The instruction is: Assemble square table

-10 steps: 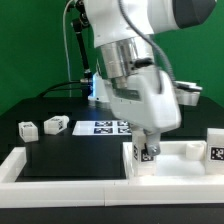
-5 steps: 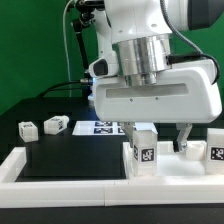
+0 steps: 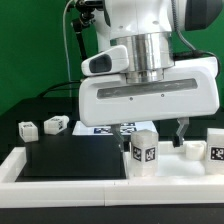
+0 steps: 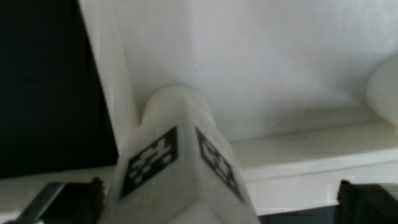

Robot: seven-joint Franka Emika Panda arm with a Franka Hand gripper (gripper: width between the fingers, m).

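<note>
Square table top (image 3: 182,170) lies at the near edge of the black work surface (image 3: 70,155), toward the exterior view's right, just behind the long white bar (image 3: 60,186) that edges the surface, its raised rim facing up; at the top's near corner on the exterior view's left an upright leg (image 3: 143,153) stands on end with a black-and-white tag on each side that shows; the gripper (image 3: 152,136) hangs straight above this leg with its jaws spread wide, gripping nothing, and one dark finger (image 3: 180,130) reaches down well off to the leg's right; in the wrist view the upright leg (image 4: 178,160) fills the middle over the pale top (image 4: 267,70), with the gripper (image 4: 214,203) astride it and a dark fingertip (image 4: 61,200) standing clear of it on either side; farther right on the top stands a second leg (image 3: 214,144) showing one tag, with a small white piece (image 3: 192,151) just beside it, too blurred to name; farther back on the exterior view's left, an outer loose leg (image 3: 28,129) and an inner loose leg (image 3: 56,125) lie near each other on the black surface; the marker board (image 3: 108,127) lies flat behind the gripper's broad white body.
</note>
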